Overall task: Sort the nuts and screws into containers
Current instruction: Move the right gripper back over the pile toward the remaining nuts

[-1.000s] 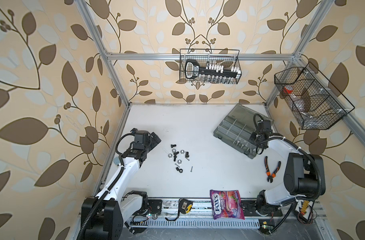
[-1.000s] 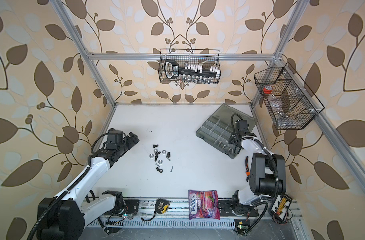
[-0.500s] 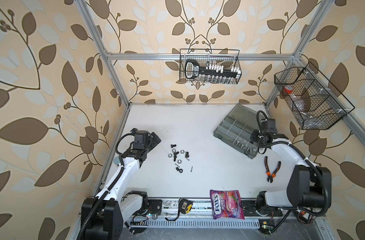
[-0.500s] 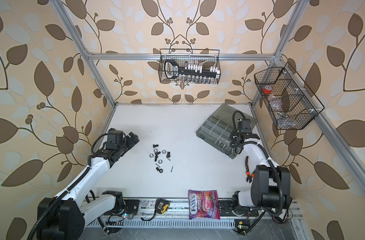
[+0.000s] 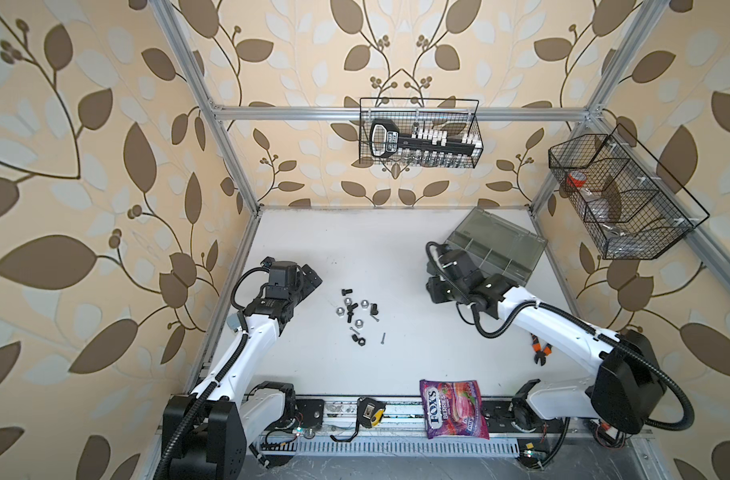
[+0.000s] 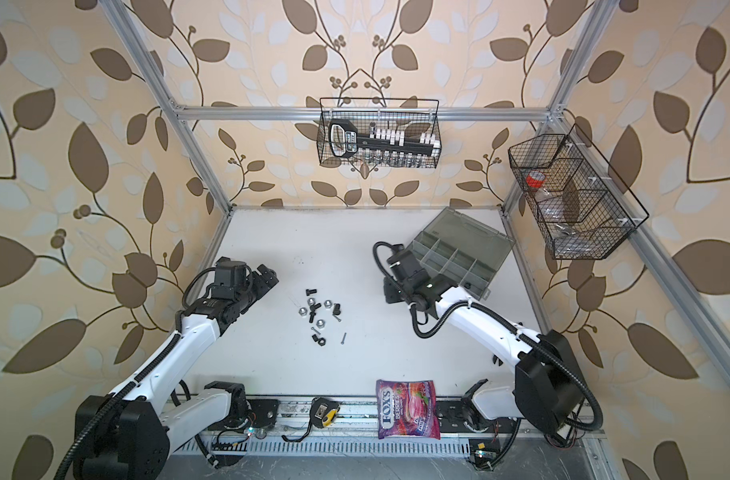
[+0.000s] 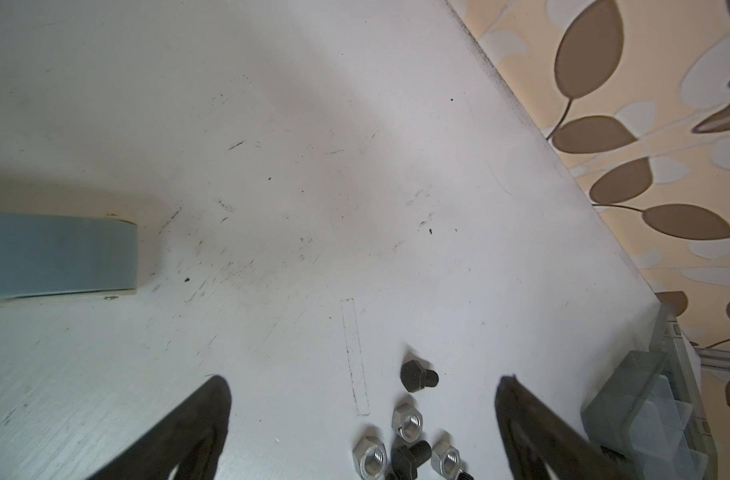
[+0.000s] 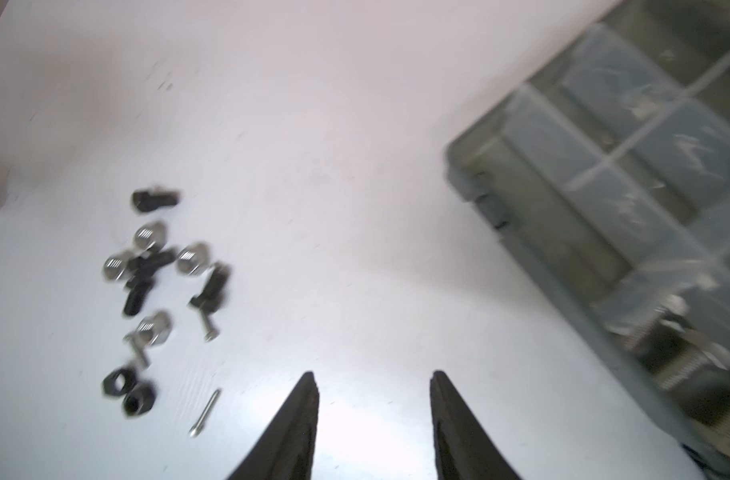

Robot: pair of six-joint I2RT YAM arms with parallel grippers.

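The screws and nuts (image 5: pixel 357 311) (image 6: pixel 319 309) lie in a loose cluster mid-table, black and silver pieces mixed. The left wrist view has a black screw (image 7: pixel 417 376) and silver nuts (image 7: pixel 406 422) between the wide-open fingers of my left gripper (image 7: pixel 363 386) (image 5: pixel 311 282), which hovers just left of the cluster. The grey organizer box with its containers (image 5: pixel 496 249) (image 6: pixel 463 253) stands open at the back right. My right gripper (image 5: pixel 436 291) (image 8: pixel 373 376) is off the box's near-left corner, open and empty. A thin screw (image 8: pixel 207 411) and a black screw (image 8: pixel 128 390) lie nearest it. Blurred silver pieces (image 8: pixel 679 332) sit in one compartment.
Orange-handled pliers (image 5: pixel 539 353) lie under the right arm. A candy bag (image 5: pixel 454 409) and a tape measure (image 5: pixel 369 417) sit at the front edge. Wire baskets hang on the back wall (image 5: pixel 419 137) and the right wall (image 5: pixel 621 199).
My right arm has swung off the organizer box toward the table's middle, and its gripper now hangs over bare table beside the box. The left arm has not moved.
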